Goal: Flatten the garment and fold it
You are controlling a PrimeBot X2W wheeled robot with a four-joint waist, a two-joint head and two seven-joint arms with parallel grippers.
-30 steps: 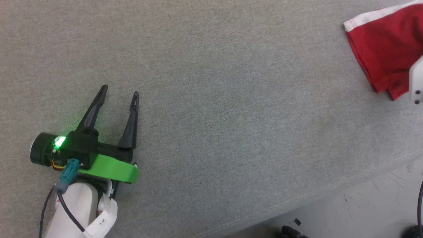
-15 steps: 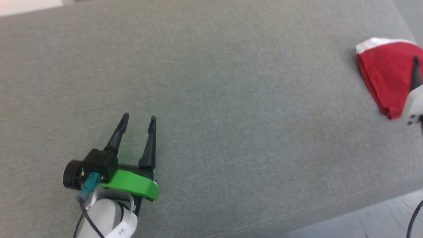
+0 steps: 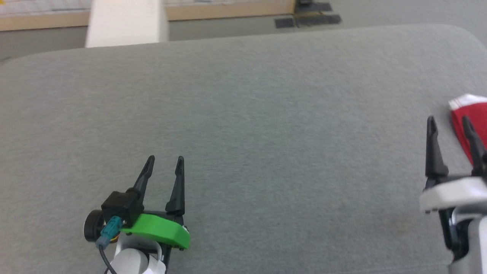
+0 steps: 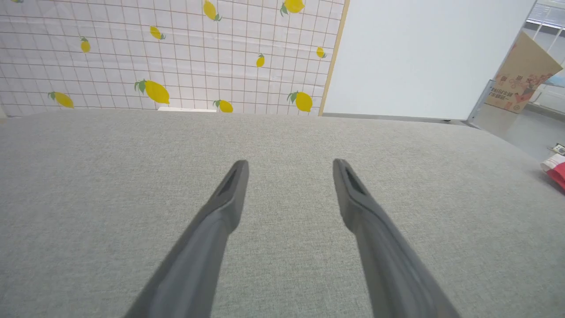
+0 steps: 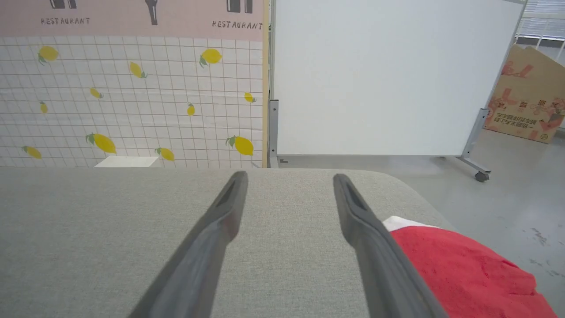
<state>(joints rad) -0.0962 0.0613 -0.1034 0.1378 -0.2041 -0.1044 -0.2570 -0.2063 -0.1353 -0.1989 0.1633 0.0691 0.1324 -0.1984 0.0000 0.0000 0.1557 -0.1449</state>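
The garment (image 3: pixel 471 121) is a folded red bundle with a white edge, lying at the far right of the grey cushioned table (image 3: pixel 266 133). It also appears at the lower right of the right wrist view as the garment (image 5: pixel 459 269), and as a small red patch, the garment (image 4: pixel 557 171), in the left wrist view. My right gripper (image 3: pixel 448 123) stands open just left of it, with nothing between its fingers, one finger overlapping the red cloth in the head view. My left gripper (image 3: pixel 165 160) is open over bare cloth at the lower left.
Beyond the table's far edge stand a lemon-print tiled wall (image 5: pixel 132 110), a white panel on castors (image 5: pixel 379 79) and a cardboard box (image 5: pixel 525 106). Grey floor (image 5: pixel 507 198) lies off the table's right side.
The head camera has tilted up, bringing the table's far edge into view. My right gripper has opened and points level, forward, above the table beside the garment. The left gripper keeps its open pose.
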